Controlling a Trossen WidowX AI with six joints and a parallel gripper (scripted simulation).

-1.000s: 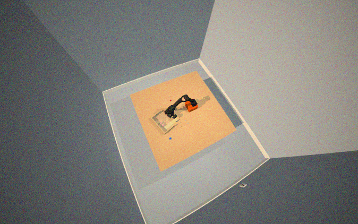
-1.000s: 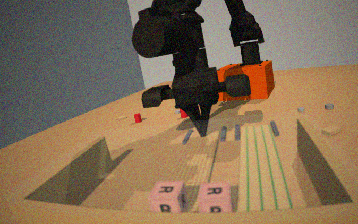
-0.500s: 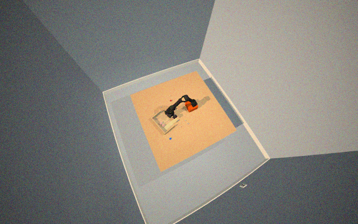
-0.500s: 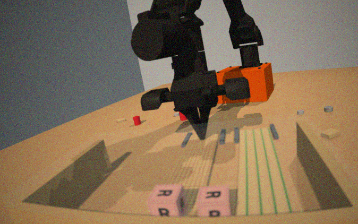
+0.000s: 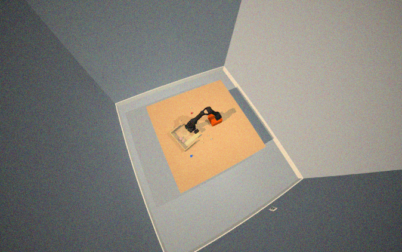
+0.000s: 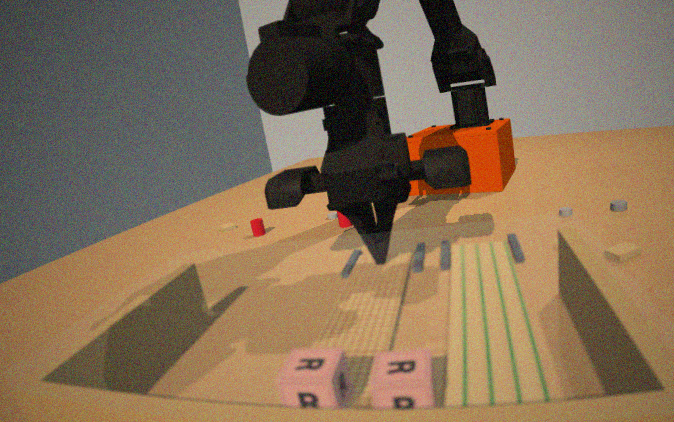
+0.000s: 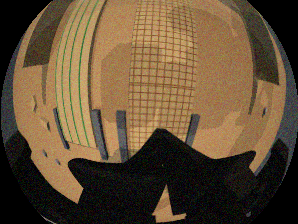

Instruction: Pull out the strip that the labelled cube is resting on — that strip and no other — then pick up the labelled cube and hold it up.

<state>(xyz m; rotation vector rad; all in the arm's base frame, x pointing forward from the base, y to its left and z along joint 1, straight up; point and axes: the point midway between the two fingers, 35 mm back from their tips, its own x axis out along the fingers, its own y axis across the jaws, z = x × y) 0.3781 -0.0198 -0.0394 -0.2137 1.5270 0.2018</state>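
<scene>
Labelled cube: "R" | twin cube: "R" | gripper closed, empty

Two pink cubes carry black letter marks. One strip shows a fine grid pattern; at its 3 o'clock, another strip bears green stripes. The arm's base is orange.

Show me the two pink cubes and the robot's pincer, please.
Left pink cube [image 6: 312, 376]: exterior view, its top face.
Right pink cube [image 6: 402, 376]: exterior view, its top face.
Gripper [image 6: 378, 248]: exterior view, the shut fingertips.
</scene>
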